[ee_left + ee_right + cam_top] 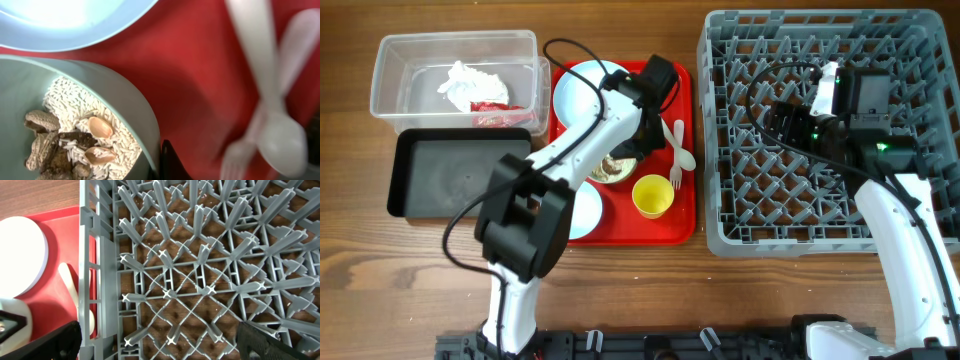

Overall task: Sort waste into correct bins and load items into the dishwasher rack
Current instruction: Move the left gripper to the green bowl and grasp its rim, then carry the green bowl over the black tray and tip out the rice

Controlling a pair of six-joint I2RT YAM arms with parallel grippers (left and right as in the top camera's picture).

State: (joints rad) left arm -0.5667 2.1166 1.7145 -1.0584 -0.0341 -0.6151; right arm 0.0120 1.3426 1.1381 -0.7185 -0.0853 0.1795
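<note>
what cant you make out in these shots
- Left gripper fingers: left wrist view, only the tips above the bottom edge.
- Green bowl: overhead, mostly under the left arm.
- Fork and spoon: left wrist view, blurred.
- Blue bowl: overhead, partly under the left arm.

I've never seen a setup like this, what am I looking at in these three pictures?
Two robot arms stand at a wooden table. One picture looks down from above; the other two come from cameras on each wrist. The left gripper is at a pale green bowl of food scraps on a flat red tray; it grips the rim. The right gripper hangs open and empty over a grey plastic dishwasher rack. A clear plastic tub and a black tray sit left.
</note>
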